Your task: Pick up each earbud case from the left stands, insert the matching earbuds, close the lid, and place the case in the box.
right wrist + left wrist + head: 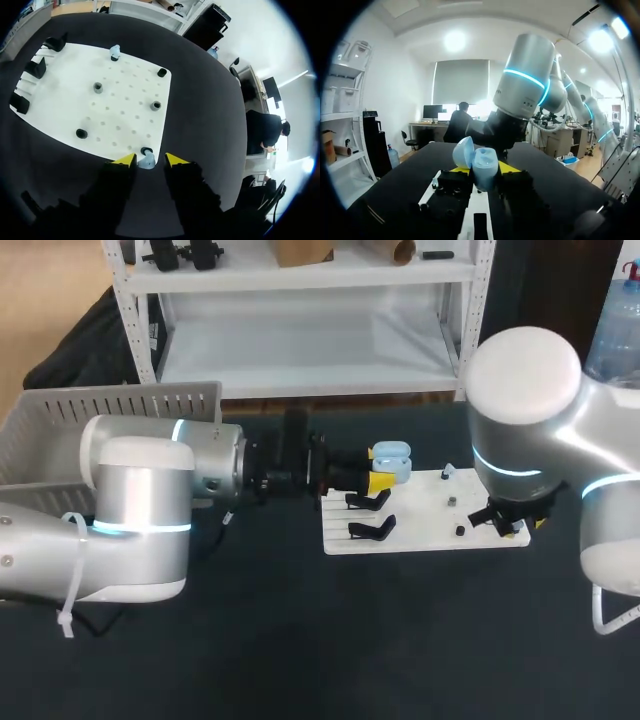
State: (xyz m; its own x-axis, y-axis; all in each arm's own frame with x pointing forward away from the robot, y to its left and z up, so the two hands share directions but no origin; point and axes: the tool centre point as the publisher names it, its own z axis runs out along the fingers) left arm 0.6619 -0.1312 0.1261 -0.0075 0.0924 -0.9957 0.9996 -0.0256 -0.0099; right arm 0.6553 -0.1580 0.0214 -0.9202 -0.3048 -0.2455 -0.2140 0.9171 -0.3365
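Note:
My left gripper (383,476) is shut on a light blue earbud case (392,458) with its lid standing open, held above the back left of the white pegboard (430,535). In the left wrist view the open case (481,167) sits between the yellow fingertips (460,170). My right gripper (150,160) hovers at the board's front right corner, open. A light blue earbud (146,161) on a black holder lies between its fingers, with small gaps on both sides. A second earbud (115,51) stands on a holder at the board's back edge.
Empty black case stands (368,501) line the board's left side. Several small black earbud holders (98,88) dot the board (125,115). A grey slatted box (110,405) stands at the table's back left. My right arm (520,420) looms over the board's right end.

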